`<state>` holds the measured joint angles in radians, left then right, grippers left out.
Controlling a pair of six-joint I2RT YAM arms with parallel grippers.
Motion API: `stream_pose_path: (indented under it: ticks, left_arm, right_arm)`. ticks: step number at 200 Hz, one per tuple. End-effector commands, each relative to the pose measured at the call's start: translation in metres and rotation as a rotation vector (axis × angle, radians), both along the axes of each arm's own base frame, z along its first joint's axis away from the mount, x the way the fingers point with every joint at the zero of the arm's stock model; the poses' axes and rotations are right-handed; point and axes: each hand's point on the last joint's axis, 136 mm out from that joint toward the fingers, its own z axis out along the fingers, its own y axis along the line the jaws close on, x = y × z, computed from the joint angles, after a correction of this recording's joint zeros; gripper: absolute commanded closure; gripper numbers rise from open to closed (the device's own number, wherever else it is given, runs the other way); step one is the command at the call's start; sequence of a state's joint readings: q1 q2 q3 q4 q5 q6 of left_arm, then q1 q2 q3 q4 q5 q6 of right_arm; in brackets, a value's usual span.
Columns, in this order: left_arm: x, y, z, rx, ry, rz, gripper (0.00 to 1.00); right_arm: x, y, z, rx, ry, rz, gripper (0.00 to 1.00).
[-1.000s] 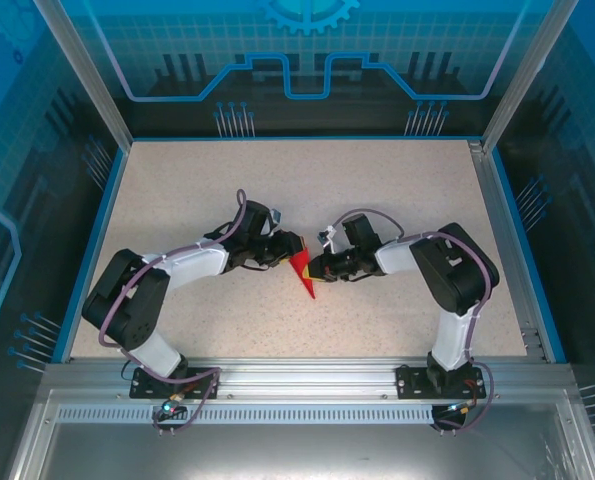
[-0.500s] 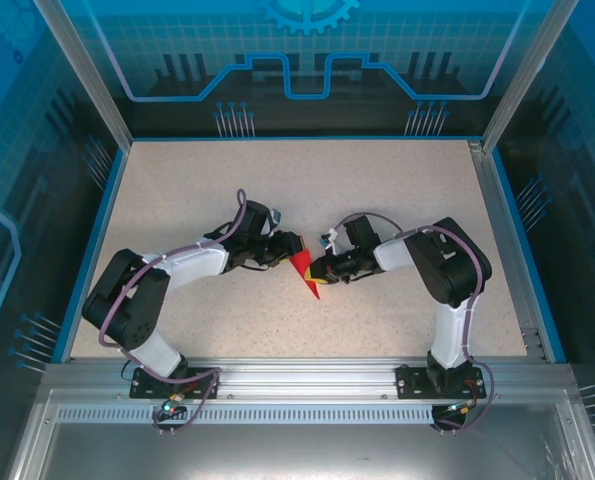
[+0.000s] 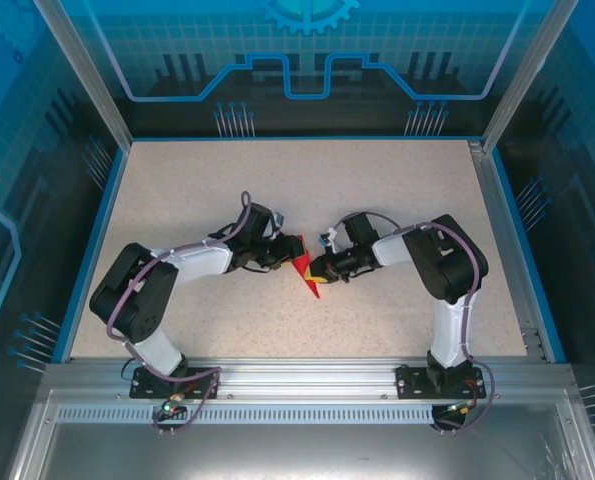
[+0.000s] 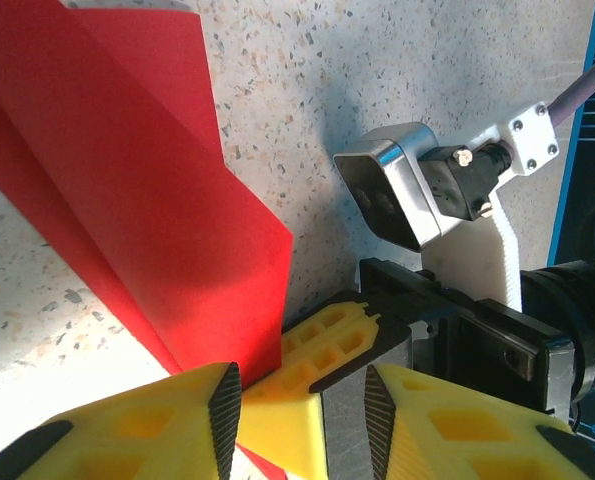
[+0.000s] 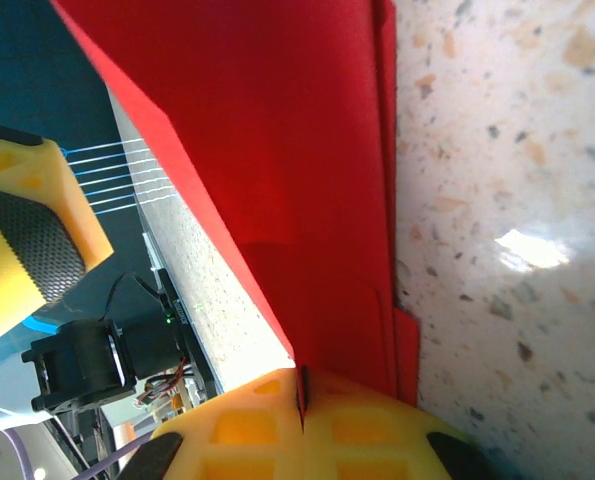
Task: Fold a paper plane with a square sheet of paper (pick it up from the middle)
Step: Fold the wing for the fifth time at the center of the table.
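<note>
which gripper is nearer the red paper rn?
Right. The right gripper is shut on an edge of the red paper. The left gripper stands open on the paper's other side; contact unclear.

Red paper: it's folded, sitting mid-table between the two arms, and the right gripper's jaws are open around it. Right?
Not quite. The right gripper is shut on the red paper, not open around it. The right wrist view shows its two fingers pressed together with the paper's edge pinched between them. The rest of what you said holds.
</note>
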<state>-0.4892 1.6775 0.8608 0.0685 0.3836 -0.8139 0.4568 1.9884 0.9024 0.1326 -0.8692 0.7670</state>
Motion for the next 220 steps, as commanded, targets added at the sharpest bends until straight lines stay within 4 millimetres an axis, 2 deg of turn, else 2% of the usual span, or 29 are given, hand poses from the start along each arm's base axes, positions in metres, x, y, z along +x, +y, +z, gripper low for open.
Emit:
stream_pose_path:
  ticks: [1,84,158,220]
  left_arm:
    - [0.002,-0.012,0.001,-0.058,-0.005,-0.021,0.58]
    - [0.017,-0.021,-0.019,-0.094,0.006,0.011,0.59]
    - [0.021,-0.024,-0.007,-0.12,-0.027,0.005,0.57]
    - [0.02,-0.021,-0.037,-0.076,0.023,0.013,0.58]
  right_arm:
    - [0.0,-0.007,-0.017,-0.053,0.056,-0.024,1.0]
    - [-0.004,-0.011,-0.028,-0.081,0.078,-0.032,1.0]
    - [-0.004,-0.014,-0.033,-0.098,0.085,-0.037,1.0]
    - [-0.005,-0.016,-0.034,-0.116,0.096,-0.043,1.0]
